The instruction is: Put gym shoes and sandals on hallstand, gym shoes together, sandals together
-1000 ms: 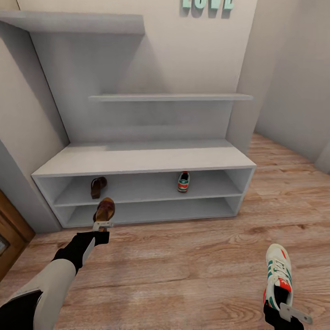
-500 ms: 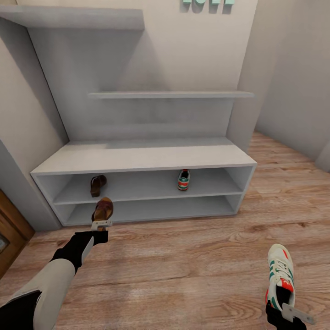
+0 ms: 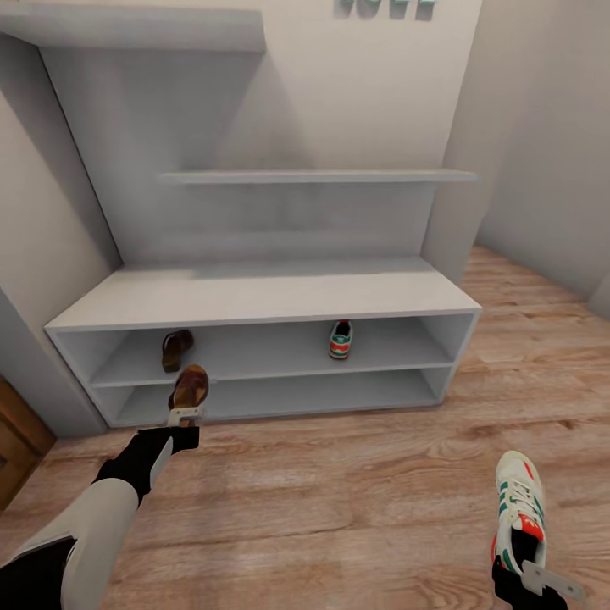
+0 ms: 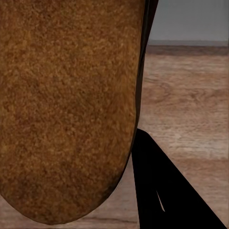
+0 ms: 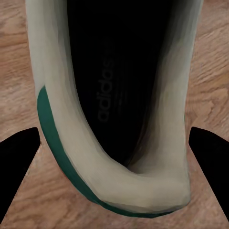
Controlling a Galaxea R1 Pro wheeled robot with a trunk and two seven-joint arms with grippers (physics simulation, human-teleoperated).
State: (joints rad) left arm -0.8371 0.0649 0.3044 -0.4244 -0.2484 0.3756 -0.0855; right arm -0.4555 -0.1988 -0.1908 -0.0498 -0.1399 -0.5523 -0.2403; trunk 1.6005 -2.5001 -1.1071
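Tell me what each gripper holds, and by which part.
Left gripper holds a sandal by its heel end; right gripper holds a gym shoe by its heel.

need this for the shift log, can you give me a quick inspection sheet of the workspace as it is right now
surface: wood-plank corridor floor, bare between the robot and the rack
job's things: hallstand has one sandal and one gym shoe on its upper open shelf, well apart; second sandal is in the left gripper, second gym shoe in the right gripper
clutter: nothing seen
grippers: left gripper shut on the sandal's heel, held in front of the rack's left end; right gripper shut on the gym shoe's heel, low over the floor
cables: nothing seen
surroundings: grey walls, floating wall shelf, teal wall letters, brown door at left
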